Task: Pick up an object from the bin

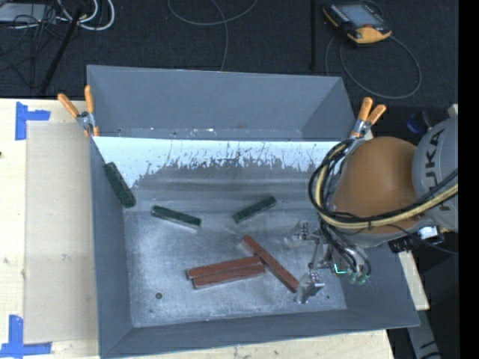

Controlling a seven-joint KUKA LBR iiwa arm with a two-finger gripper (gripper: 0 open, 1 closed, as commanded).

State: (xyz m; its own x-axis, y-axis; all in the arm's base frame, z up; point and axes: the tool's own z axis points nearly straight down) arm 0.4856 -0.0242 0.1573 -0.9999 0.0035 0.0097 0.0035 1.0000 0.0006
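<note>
Reddish-brown bar (269,264), flat and narrow, lies slantwise on the floor of the bin (224,118), its near end just beside the end effector (308,289) and its far end running up and away to the view's left; it appears to lie across the end of a pair of like brown bars (224,272) that rest side by side further left of the end effector; three dark green sticks (176,216) lie well apart from it, beyond the bars. The end effector hangs low near the bin's right wall; whether it is released or clenched I cannot tell, and nothing is seen held in it. The risks, as I judge them: the bar is thin and lies flat, so a grasp may slide off or scrape the floor; taken at its very end it would likely swing or slip out; the overlapped pair may be dragged along; the close wall leaves little room.
</note>
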